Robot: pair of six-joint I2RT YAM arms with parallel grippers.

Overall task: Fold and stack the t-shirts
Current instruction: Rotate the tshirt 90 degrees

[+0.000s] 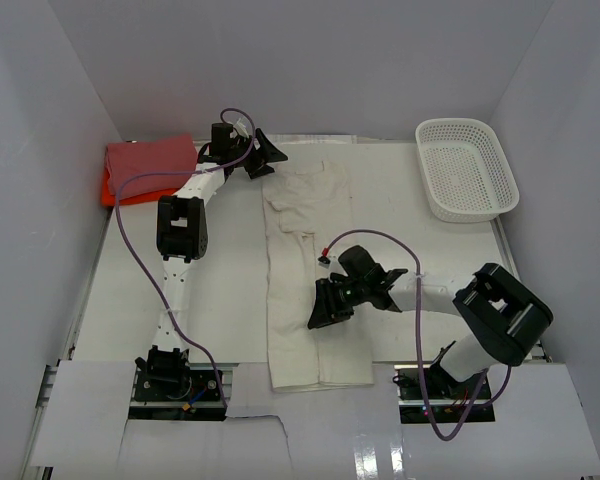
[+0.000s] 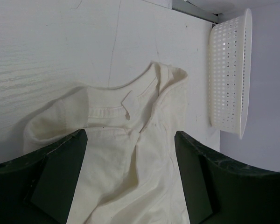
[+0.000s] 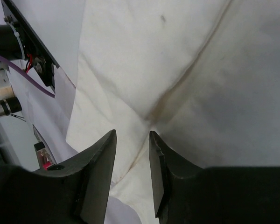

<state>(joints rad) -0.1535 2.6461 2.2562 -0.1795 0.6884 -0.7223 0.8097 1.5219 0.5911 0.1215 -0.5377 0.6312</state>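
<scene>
Top external view: the cream t-shirt (image 1: 300, 215) lies as a long, narrow strip down the middle of the white table (image 1: 230, 290). Its lower hem reaches the paper sheets at the near edge, and its top stops short of the back wall. Bare tabletop runs down both long sides of the strip, wider on the left.

In the upper left corner, the dusty pink-red t-shirt (image 1: 152, 157) sits folded as a soft rectangle on the bright orange t-shirt (image 1: 110, 195), close against the side wall. The white mesh basket (image 1: 467, 168) is a rigid perforated plastic tub in the upper right corner, well apart from the cloth.

The left gripper (image 1: 267, 157) hangs by the strip's upper left corner with its jaws spread wide and nothing between them. Its wrist view shows the dark fingers (image 2: 60, 177) flanking the ribbed collar (image 2: 130, 100) and the rumpled shoulders.

The right gripper (image 1: 328, 308) is over the middle of the strip's width, in its lower half. In its wrist view the fingers (image 3: 95, 182) are partly open, leaving a clear gap above creases that converge in the smooth woven cloth. No fabric is pinched.
</scene>
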